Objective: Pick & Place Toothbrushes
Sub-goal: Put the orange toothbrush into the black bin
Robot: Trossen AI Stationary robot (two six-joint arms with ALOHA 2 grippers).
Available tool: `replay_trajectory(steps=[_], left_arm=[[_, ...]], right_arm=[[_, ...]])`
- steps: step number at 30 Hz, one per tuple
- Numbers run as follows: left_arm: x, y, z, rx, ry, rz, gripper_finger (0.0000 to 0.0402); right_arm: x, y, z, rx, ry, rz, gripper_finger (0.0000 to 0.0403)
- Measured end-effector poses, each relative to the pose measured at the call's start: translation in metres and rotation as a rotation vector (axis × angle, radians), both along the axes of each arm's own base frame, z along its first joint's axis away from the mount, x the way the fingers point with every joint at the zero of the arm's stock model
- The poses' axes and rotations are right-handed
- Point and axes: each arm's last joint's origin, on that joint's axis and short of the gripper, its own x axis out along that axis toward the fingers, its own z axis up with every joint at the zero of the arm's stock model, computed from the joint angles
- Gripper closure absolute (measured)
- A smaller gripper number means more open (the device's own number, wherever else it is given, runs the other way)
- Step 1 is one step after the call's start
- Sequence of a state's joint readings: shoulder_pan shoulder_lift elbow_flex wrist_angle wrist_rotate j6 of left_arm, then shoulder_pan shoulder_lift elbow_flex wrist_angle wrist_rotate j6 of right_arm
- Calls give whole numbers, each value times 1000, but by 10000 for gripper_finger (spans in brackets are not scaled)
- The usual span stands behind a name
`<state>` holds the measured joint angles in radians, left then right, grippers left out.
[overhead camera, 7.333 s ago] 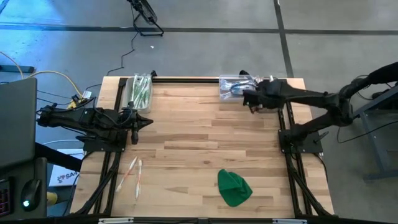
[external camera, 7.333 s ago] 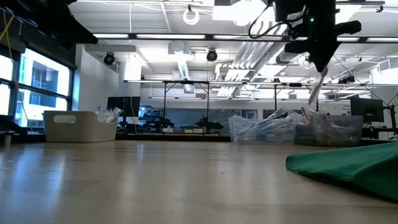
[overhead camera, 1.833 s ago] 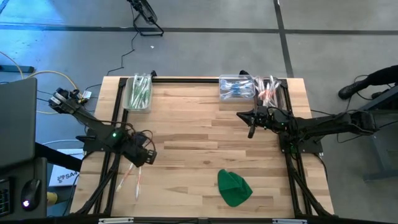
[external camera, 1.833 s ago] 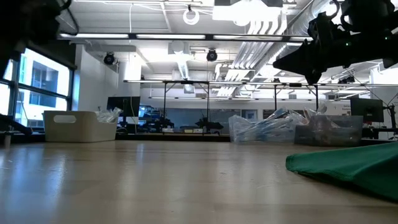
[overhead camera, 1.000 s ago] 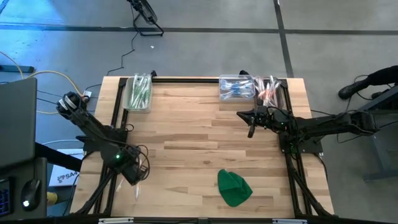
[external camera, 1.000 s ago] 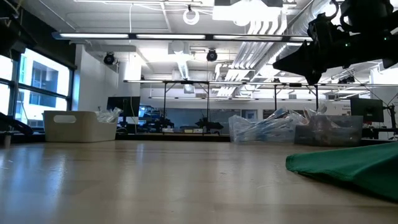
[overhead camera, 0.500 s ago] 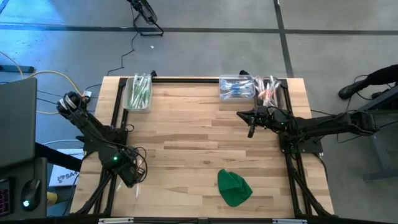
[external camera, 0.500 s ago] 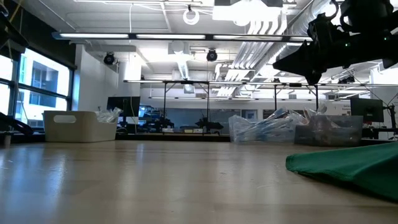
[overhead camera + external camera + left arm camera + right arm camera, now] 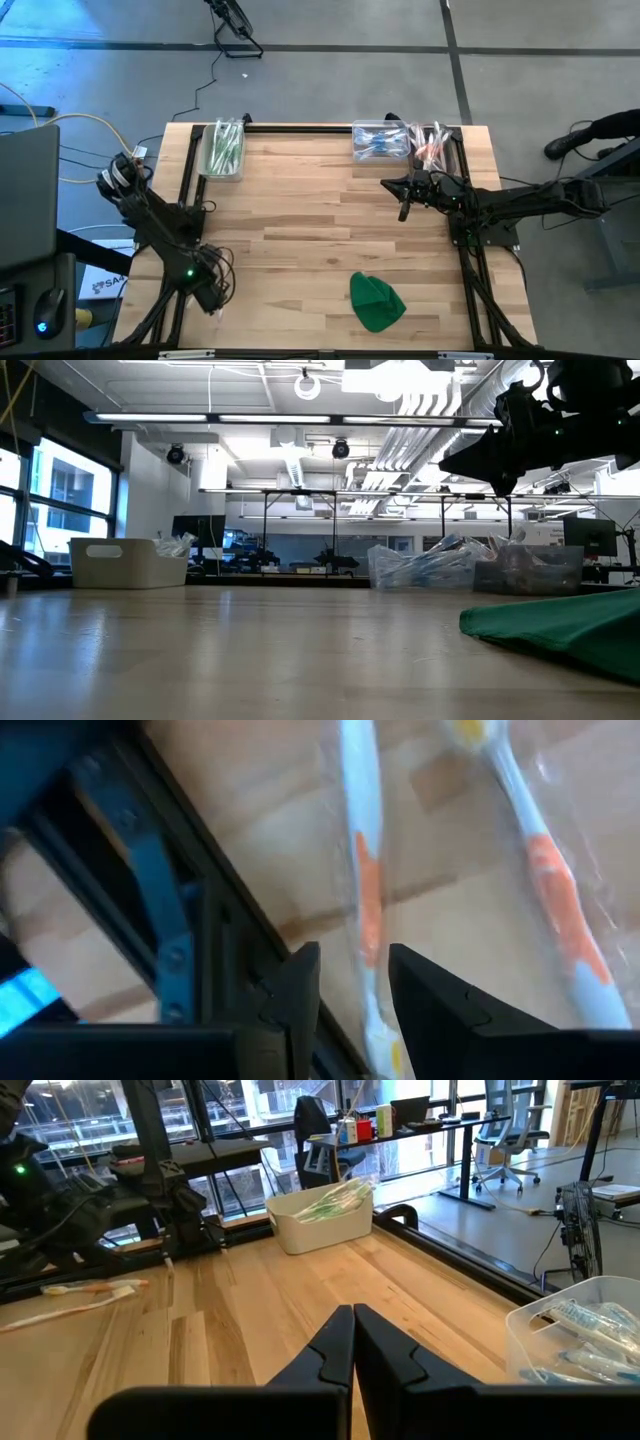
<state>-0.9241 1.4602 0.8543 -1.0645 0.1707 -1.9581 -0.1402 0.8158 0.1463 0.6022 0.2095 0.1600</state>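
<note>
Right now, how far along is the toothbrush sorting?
Done: green toothbrushes sit in their bin, blue and pink ones in theirs. In hand: left gripper, open, straddles one of two orange toothbrushes on the table, not yet gripped. Right gripper waits shut. Left: both orange ones.

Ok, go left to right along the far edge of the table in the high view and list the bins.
Bin of green toothbrushes → bin of blue toothbrushes → bin of orange and pink toothbrushes, touching the blue one.
</note>
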Motion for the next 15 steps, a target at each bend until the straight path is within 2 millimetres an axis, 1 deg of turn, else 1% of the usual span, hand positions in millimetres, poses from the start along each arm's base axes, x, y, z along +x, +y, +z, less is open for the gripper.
replay_trajectory(steps=[5,10,15], left_arm=[[-5,-10,-2,-18,-27,31,286],[-13,-15,-2,2,-22,66,286],[-15,-15,-17,-7,-123,91,286]], right_arm=[[0,0,0,0,0,1,401],[0,0,0,0,0,0,401],[0,0,0,0,0,0,401]])
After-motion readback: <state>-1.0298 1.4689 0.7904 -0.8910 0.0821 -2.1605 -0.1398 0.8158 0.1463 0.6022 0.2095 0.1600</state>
